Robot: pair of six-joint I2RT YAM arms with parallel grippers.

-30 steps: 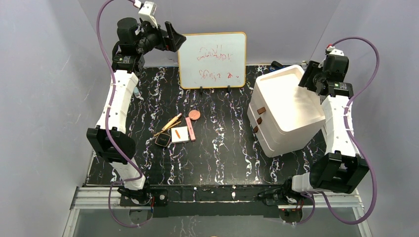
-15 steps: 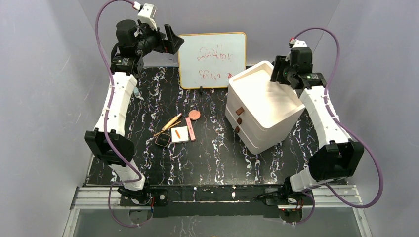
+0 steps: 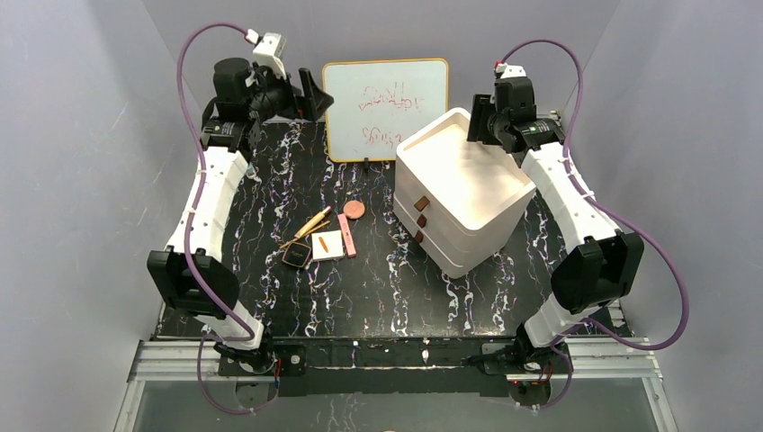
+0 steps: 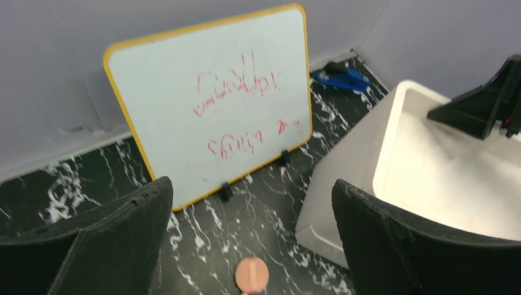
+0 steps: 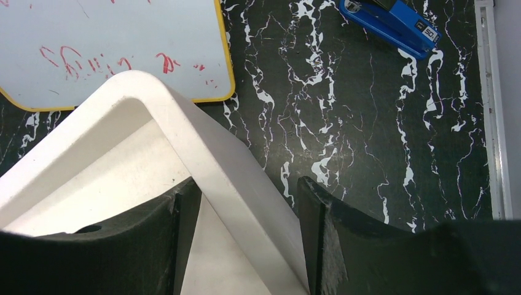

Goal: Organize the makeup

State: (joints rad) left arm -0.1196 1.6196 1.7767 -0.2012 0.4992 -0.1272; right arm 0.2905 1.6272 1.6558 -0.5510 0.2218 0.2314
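Observation:
The makeup lies left of the table's centre: a round brownish-pink compact (image 3: 354,210), a slim pink bar (image 3: 345,234), a white square palette (image 3: 327,245), a black square compact (image 3: 296,255) and gold-tan pencils (image 3: 310,224). My left gripper (image 3: 310,93) is open and empty, high at the back left; the round compact (image 4: 252,275) shows below it in the left wrist view. My right gripper (image 3: 481,121) straddles the back rim of the white drawer box (image 3: 468,202), one finger inside and one outside, part open around the wall (image 5: 203,141).
A whiteboard with red scribbles (image 3: 385,108) stands at the back centre. A blue stapler (image 5: 393,24) lies behind the box at the back right. The drawer box has three brown handles (image 3: 421,220) facing the makeup.
My right gripper has moved left along with the drawer box, which has slid toward the table's centre and the whiteboard. The left gripper has shifted only slightly. The makeup has not moved.

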